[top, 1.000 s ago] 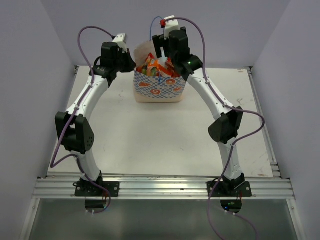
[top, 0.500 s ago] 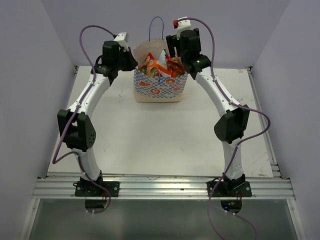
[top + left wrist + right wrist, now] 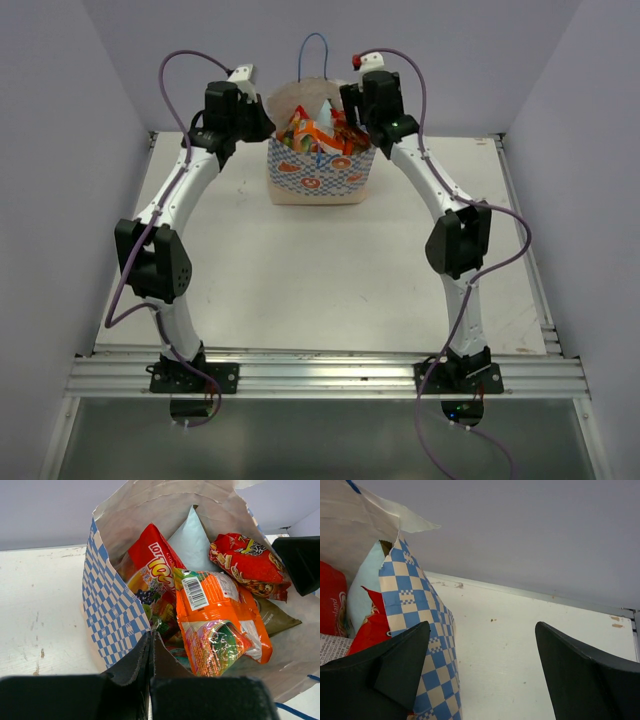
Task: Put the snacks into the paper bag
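Observation:
The paper bag (image 3: 318, 172) stands at the back middle of the table, its mouth open. Several snacks lie inside: a red packet (image 3: 150, 562), an orange packet (image 3: 220, 615), a red-and-brown packet (image 3: 247, 562), a light blue packet (image 3: 190, 540) and a brown packet (image 3: 274, 619). My left gripper (image 3: 262, 125) is shut on the bag's left rim (image 3: 151, 641). My right gripper (image 3: 352, 105) is open and empty at the bag's right rim. In the right wrist view the right gripper (image 3: 480, 655) straddles the bag's checked wall (image 3: 422, 630), beside bare table.
The blue cord handle (image 3: 314, 50) stands up behind the bag. The grey back wall (image 3: 530, 525) is close behind both grippers. The white table (image 3: 320, 270) stretches in front of the bag.
My right gripper has moved right, from above the bag's mouth to its right rim. My left gripper stays shut on the left rim.

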